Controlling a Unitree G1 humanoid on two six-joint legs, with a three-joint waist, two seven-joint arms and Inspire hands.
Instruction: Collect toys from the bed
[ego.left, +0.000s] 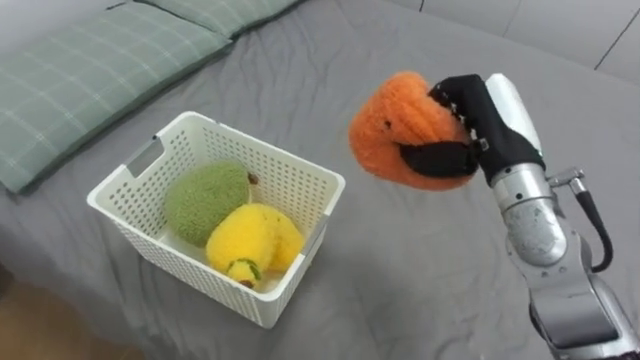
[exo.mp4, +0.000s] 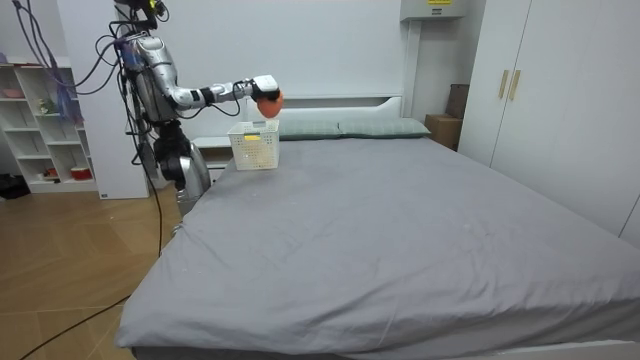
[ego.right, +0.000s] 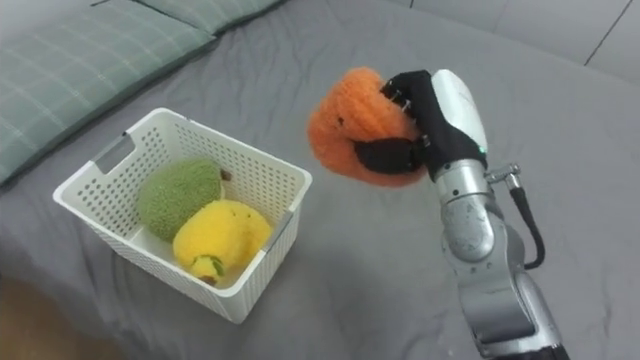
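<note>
The orange plush toy (ego.left: 400, 125) is held above the bed (ego.left: 420, 280) by the right hand (ego.left: 492, 125), whose fingers (ego.left: 435, 158) curl round it and hide its right side. It is at 2 o'clock from the white basket (ego.left: 110, 205). In the basket, a yellow toy (ego.left: 250, 240) overlaps a green toy (ego.left: 205, 200).

Basket (ego.left: 170, 265) with two toys (ego.left: 205, 200) sits on bed (ego.left: 400, 280), left of the held toy (ego.left: 395, 135).
</note>
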